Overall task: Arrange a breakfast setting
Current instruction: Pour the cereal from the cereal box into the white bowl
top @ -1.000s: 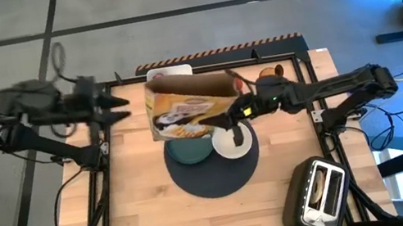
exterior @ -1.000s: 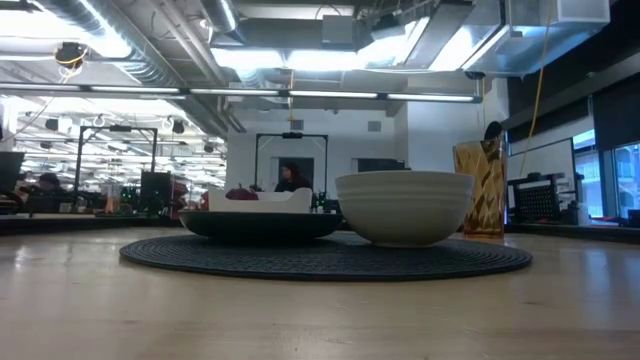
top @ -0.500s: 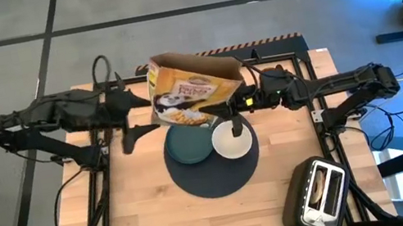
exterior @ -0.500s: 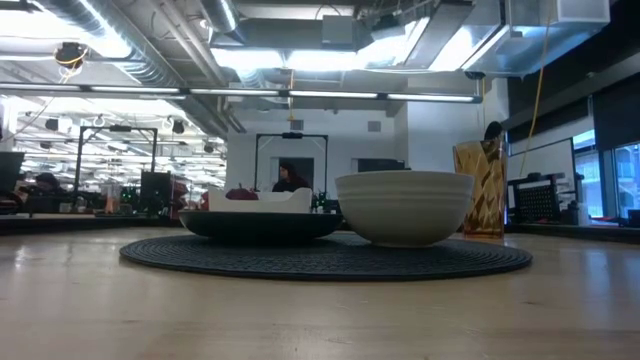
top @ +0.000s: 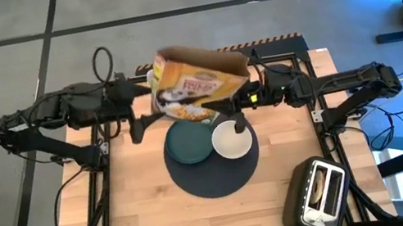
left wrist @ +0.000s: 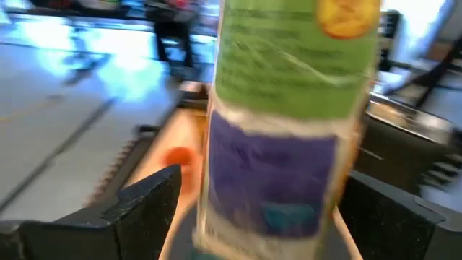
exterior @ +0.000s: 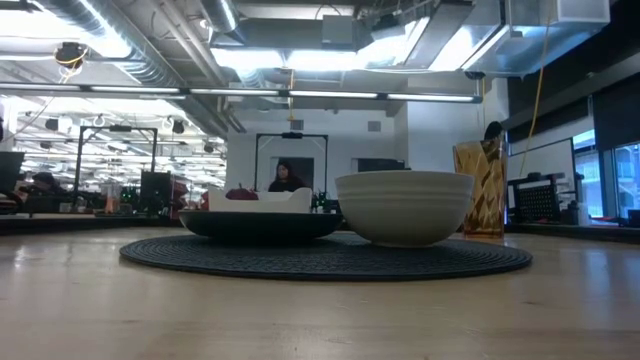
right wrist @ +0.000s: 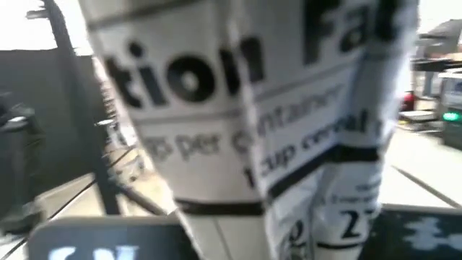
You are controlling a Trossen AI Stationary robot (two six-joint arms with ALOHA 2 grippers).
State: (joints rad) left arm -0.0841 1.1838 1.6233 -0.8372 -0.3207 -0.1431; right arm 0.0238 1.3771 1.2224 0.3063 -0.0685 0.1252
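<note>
Nearest the table's front edge stood the toaster (top: 317, 193), at the front right corner, well apart from the setting and from my work. Behind it lay the dark round mat (top: 214, 175), bearing the teal plate (top: 188, 143) on its left and the white bowl (top: 232, 140) on its right, the two just beside each other; the low view showed the bowl (exterior: 404, 206) upright and the plate (exterior: 260, 224) empty, with a white container and something red behind it. Above these hung the cereal box (top: 195, 87), tilted, its open top turned toward the right and rear. My right gripper (top: 236, 109) was clamped on the box's right side, the printed panel (right wrist: 253, 108) filling my wrist view. My left gripper (top: 138, 116), off by the left frame a second ago, had come in against the box's left side; its fingers (left wrist: 137, 202) stood spread to either side of the narrow panel (left wrist: 285, 137), not visibly pressing, so I judged them apart. That meant a two-handed hold was being prepared, likely for pouring into the bowl. A small orange cup (left wrist: 177, 157) sat beyond the box. Open wood lay left and front of the mat; the rear rail stood close behind the box.
</note>
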